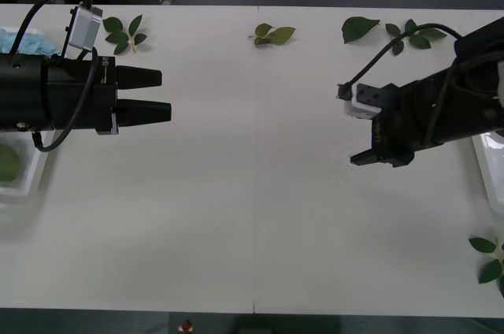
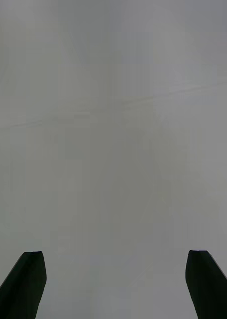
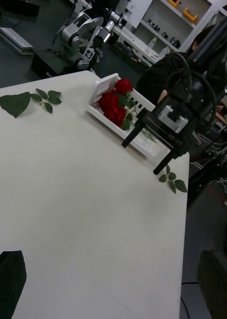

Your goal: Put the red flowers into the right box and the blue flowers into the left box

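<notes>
Your left gripper (image 1: pixel 164 94) hangs over the left part of the white table (image 1: pixel 252 216), its two black fingers (image 1: pixel 146 77) pointing toward the middle with a wide gap between them and nothing in that gap. Just behind those fingers, back by the arm's body, sits the left box (image 1: pixel 24 184), and a patch of pale blue from the blue flowers (image 1: pixel 17 38) shows at the table's edge beside the arm. A sprig of loose leaves (image 1: pixel 124 33) lies on the table just off to the far side of the fingers.

Your right gripper (image 1: pixel 370 134) is held over the right part of the table, well apart from the left one. In its own wrist view you see its fingers (image 2: pixel 24 284) spread wide to both corners, with bare tabletop between them and nothing held. From the left wrist view the same gripper (image 3: pixel 146 154) is seen spread and empty, and right behind it stands the right box (image 3: pixel 104 89), a white slatted basket. The red flowers (image 3: pixel 112 103) lie inside that box, blooms bunched together with green leaves around them.

More leaf sprigs (image 1: pixel 272 34) lie along the far edge of the table, ahead of and between the two sets of fingers, and another sprig (image 1: pixel 488 259) lies near the table's right edge.
</notes>
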